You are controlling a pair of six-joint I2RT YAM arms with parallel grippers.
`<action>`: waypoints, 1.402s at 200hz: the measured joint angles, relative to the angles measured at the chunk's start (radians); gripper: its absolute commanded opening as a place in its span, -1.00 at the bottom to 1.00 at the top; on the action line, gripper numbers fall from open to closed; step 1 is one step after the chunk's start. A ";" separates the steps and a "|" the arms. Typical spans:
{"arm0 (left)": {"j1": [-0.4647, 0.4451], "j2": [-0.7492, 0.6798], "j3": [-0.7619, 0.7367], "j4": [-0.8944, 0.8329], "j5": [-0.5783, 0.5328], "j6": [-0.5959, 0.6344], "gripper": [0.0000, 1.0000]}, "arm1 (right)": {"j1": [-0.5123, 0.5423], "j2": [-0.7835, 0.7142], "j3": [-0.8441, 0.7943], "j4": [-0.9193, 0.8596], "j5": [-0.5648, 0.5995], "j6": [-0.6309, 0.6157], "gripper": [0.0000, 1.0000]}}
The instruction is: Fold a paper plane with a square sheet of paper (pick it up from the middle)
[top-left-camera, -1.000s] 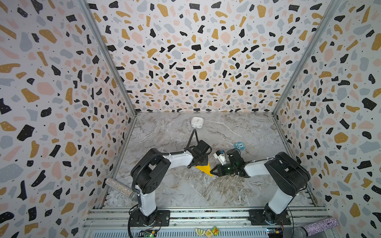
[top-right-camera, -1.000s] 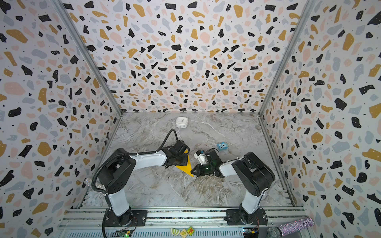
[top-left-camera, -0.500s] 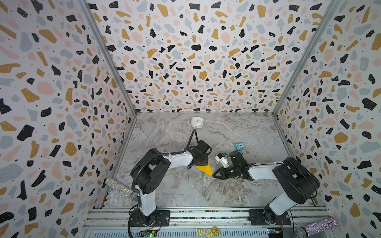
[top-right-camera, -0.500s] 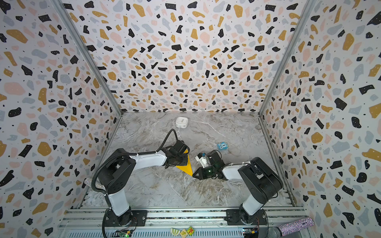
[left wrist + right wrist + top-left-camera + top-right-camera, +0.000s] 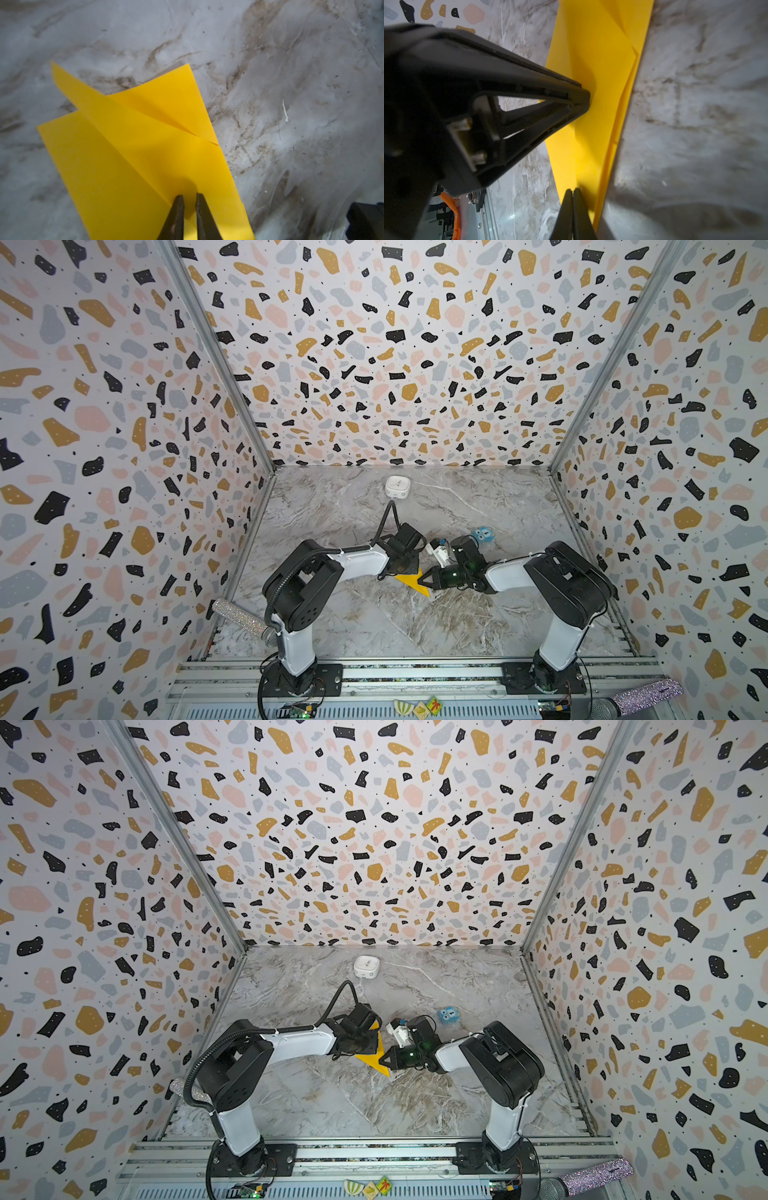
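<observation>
The square sheet of paper (image 5: 409,578) (image 5: 371,1057) lies partly folded on the marble floor, bright yellow with creased flaps; the left wrist view (image 5: 145,155) shows two flaps crossing. My left gripper (image 5: 190,197) (image 5: 365,1048) presses its tips on the paper's middle. Its jaws stand a narrow slit apart with nothing between them. My right gripper (image 5: 573,190) (image 5: 427,580) lies low and is shut, its tips on a crease at the paper's right edge. Whether paper is pinched there does not show. In the right wrist view the left gripper (image 5: 588,99) touches the paper (image 5: 591,52).
A white rounded box (image 5: 397,486) stands near the back wall. A small blue cube with eyes (image 5: 483,535) sits behind the right arm. Glittery microphones lie at the front left (image 5: 241,616) and front right (image 5: 640,695). Patterned walls close three sides.
My right arm has shifted a little at the same height, sliding its shut gripper along the paper's right edge. The left gripper and the paper have stayed put.
</observation>
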 measured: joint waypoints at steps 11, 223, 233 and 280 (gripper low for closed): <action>0.000 0.000 0.000 0.000 0.000 0.000 -0.69 | 0.001 0.001 0.000 0.002 -0.001 0.002 -0.89; 0.001 -0.003 -0.006 0.008 0.012 0.003 -0.69 | 0.000 -0.259 -0.110 -0.191 0.034 -0.093 -0.87; 0.002 -0.003 -0.006 0.007 0.014 0.004 -0.70 | 0.000 -0.231 -0.075 -0.188 0.035 -0.096 -0.87; 0.002 -0.004 -0.006 0.007 0.032 0.007 -0.71 | 0.000 -0.087 0.015 -0.166 0.034 -0.094 -0.89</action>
